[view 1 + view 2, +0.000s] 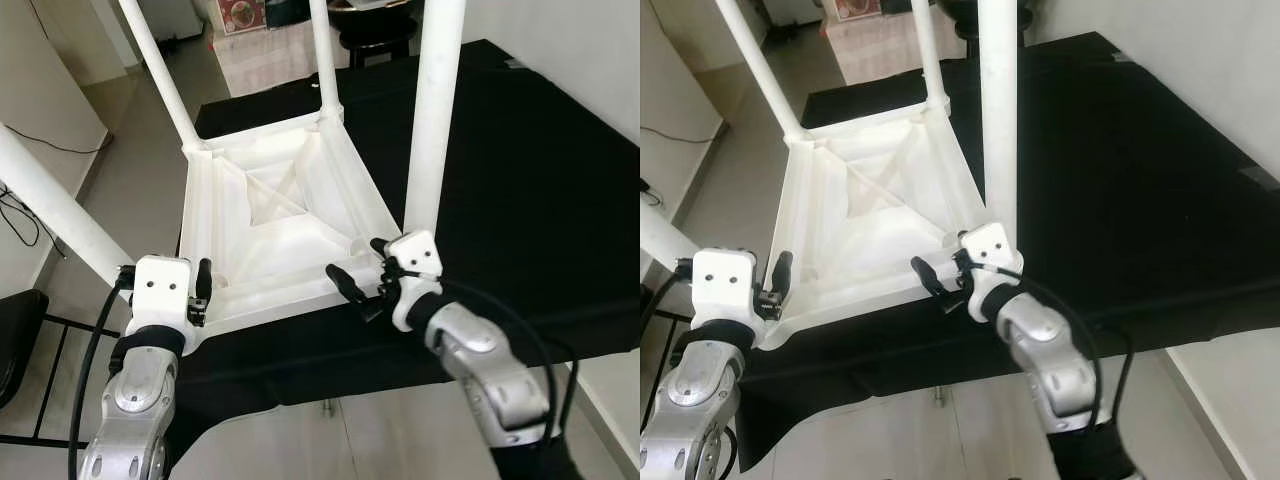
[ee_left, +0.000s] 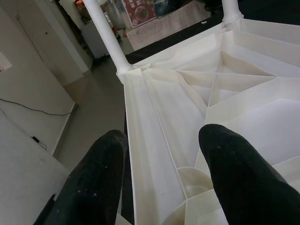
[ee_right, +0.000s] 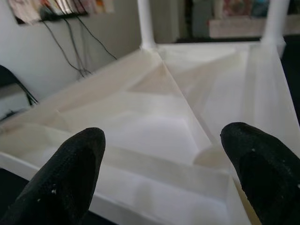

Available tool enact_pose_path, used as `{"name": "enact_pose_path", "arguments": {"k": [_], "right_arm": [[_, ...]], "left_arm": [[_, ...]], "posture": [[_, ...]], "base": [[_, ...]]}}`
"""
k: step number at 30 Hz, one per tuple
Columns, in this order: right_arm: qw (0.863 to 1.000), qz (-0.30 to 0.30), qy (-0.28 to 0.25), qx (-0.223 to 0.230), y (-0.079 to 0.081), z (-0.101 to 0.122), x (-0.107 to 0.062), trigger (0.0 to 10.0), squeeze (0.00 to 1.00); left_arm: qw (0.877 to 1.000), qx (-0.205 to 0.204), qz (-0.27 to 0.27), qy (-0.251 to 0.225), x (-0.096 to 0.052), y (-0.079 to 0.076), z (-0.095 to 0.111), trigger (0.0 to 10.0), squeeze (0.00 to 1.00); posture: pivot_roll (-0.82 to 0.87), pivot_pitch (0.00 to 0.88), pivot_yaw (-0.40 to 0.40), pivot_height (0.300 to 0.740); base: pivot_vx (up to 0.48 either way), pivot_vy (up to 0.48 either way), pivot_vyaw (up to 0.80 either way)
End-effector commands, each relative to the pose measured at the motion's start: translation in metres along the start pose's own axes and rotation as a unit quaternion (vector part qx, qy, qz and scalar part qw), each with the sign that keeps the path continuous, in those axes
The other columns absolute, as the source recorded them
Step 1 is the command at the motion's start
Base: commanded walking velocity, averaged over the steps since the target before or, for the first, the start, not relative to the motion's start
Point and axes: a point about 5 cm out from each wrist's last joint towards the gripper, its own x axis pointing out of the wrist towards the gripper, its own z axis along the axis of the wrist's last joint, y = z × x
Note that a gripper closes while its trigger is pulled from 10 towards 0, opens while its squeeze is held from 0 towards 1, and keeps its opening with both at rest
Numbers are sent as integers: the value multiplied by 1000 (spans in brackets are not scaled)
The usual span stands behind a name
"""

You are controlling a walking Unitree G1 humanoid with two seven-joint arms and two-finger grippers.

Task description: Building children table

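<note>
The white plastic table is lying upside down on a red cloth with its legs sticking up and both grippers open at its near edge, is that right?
Not quite: the cloth is black, not red, as the left eye view shows. The rest holds: the white plastic table lies upside down with its legs up, and the left gripper and right gripper are open at its near edge.

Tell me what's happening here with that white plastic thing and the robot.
The robot is assembling a small white table, which lies upside down on a black-covered surface with its legs pointing up. Both grippers are open at the near edge of the upturned top. The left gripper is at the near left corner, its fingers straddling the rim. The right gripper is at the near right corner, beside the base of the nearest leg.
</note>
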Motion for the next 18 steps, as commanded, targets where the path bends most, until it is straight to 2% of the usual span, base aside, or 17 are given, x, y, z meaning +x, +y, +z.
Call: {"name": "enact_pose_path", "arguments": {"k": [1, 2, 3, 4, 5, 6, 7, 8, 9, 17, 18], "right_arm": [[998, 11, -52, -16, -7, 27, -4, 10000, 0], [998, 11, -52, -16, -7, 27, -4, 10000, 0], [996, 38, -77, -29, -7, 43, -8, 10000, 0], [996, 38, -77, -29, -7, 43, -8, 10000, 0], [988, 96, -106, -57, 0, 68, -19, 10000, 0], [985, 119, -111, -65, 5, 73, -23, 10000, 0], [985, 119, -111, -65, 5, 73, -23, 10000, 0], [982, 135, -112, -72, 9, 75, -26, 10000, 827], [978, 156, -119, -72, 14, 81, -31, 10000, 1000], [976, 158, -133, -75, 14, 89, -33, 10000, 1000], [973, 141, -158, -87, 8, 104, -32, 10000, 1000]], "left_arm": [[999, 11, 38, 18, 1, 16, -7, 10000, 0], [999, 11, 38, 18, 1, 16, -7, 10000, 0], [1000, -4, -1, 11, 2, 2, -5, 10000, 0], [1000, -4, -1, 11, 2, 2, -5, 10000, 0], [995, -30, -99, -1, 0, -31, 0, 10000, 0], [991, -35, -129, -5, -3, -41, 2, 10000, 0], [991, -35, -129, -5, -3, -41, 2, 10000, 0], [988, -42, -148, -6, -5, -47, 3, 10000, 0], [983, -48, -175, -8, -8, -54, 5, 10000, 0], [980, -50, -194, -8, -11, -58, 6, 10000, 0], [976, -53, -213, -7, -15, -60, 6, 10000, 0]], "posture": [[-77, 131, 118, 740], [-77, 131, 118, 740], [-84, 129, 121, 740], [-84, 129, 121, 740], [-91, 127, 122, 740], [-91, 127, 122, 740], [-91, 127, 122, 740], [-96, 125, 124, 740], [-99, 123, 130, 740], [-99, 123, 133, 740], [-100, 120, 137, 740]], "base": [[0, 0, 0], [0, 0, 0], [0, 0, 0], [0, 0, 0], [0, 0, 0], [0, 0, 0], [0, 0, 0], [0, 0, 0], [0, 0, 0], [0, 0, 0], [0, 0, 0]]}}
